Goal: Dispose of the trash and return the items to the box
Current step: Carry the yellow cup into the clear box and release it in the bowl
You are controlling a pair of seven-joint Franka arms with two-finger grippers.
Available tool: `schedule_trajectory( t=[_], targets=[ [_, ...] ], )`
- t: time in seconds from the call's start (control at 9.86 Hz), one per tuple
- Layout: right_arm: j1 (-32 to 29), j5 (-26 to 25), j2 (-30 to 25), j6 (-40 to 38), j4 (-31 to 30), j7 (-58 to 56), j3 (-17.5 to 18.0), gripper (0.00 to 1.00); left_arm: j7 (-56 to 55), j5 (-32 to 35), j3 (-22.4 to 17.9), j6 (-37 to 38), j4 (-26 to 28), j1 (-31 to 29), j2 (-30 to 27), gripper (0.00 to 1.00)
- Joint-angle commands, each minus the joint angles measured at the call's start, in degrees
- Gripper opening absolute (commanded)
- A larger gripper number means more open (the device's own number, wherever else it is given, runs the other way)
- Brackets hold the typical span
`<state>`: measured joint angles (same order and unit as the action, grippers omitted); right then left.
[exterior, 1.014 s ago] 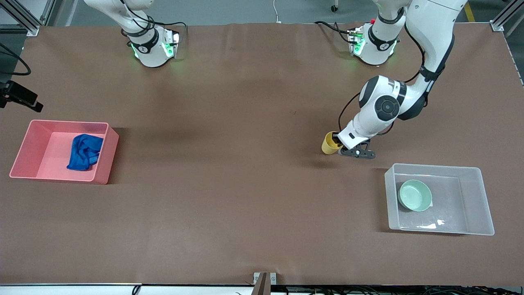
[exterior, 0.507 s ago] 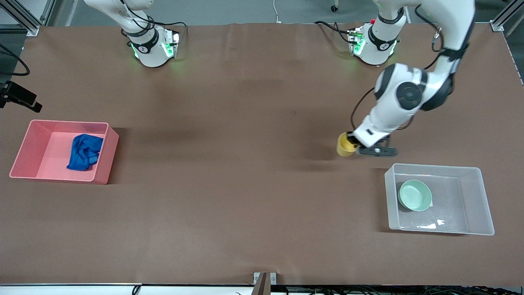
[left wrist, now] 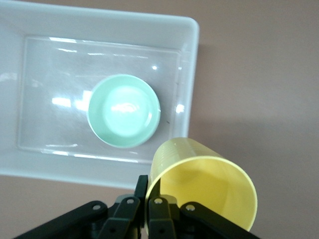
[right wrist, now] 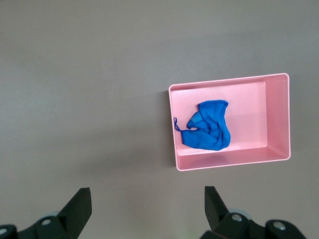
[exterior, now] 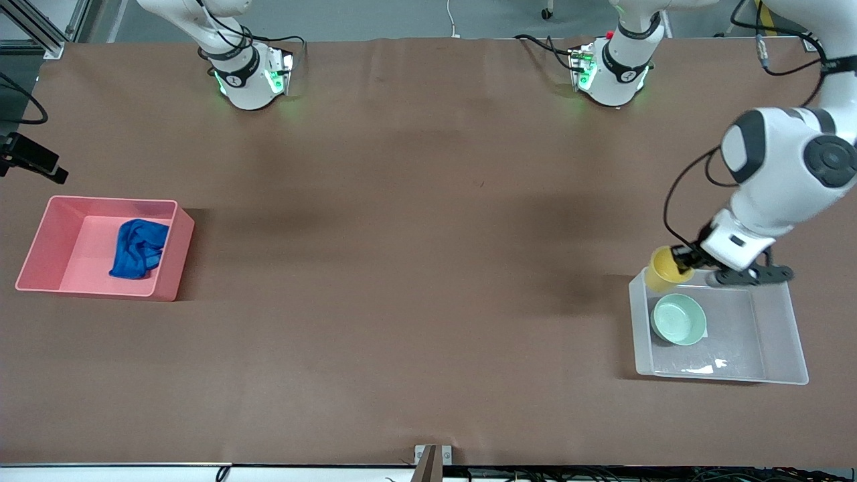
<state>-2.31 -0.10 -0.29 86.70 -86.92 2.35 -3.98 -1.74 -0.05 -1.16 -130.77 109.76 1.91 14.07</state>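
**Cup carried to the clear box's edge; release comes next**

Counter (exterior: pixel 415 301) layout: pink bin (exterior: pixel 40 268) at the right arm's end, clear box (exterior: pixel 780 328) at the left arm's end.

Biggest change: my left arm has swung from mid-counter toward the clear box over the last second. My left end effector (exterior: pixel 683 258) now hangs over the box's corner, pinching the rim of the yellow cup (exterior: pixel 663 269), which is tilted.

In the left wrist view the cup (left wrist: pixel 202 186) sits above the box wall (left wrist: pixel 192 74), not yet clearly over the floor.

Mint bowl (exterior: pixel 678 319) already in the box.

Blue rag (exterior: pixel 137 249) lies in the pink bin, so I judge trash done.

Right end effector (right wrist: pixel 147 209) waits high over the counter, fingers spread, empty.

Judgement: a little more travel inward, then lower and let go; the bowl crowds that corner.
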Motion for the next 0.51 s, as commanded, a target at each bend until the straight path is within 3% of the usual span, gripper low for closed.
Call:
schedule_trajectory(
  t=[0.0,0.2,0.41],
  targets=[
    [-0.5,0.2,0.1,-0.3,0.4,0.7,0.3,1.0,6.4,-2.6,-3.2,0.8,-8.5,0.4,10.5,0.0],
    [-0.5,0.2,0.1,-0.4,0.4,0.7,0.3,1.0,12.3,-7.3,-5.9,1.9,-13.5,-0.3,15.8,0.0],
    [-0.5,0.2,0.1,-0.4,0.4,0.7,0.2,1.0,14.9,-7.6,-7.6,3.1,-16.1,-0.4,19.9,0.01]
  ],
)
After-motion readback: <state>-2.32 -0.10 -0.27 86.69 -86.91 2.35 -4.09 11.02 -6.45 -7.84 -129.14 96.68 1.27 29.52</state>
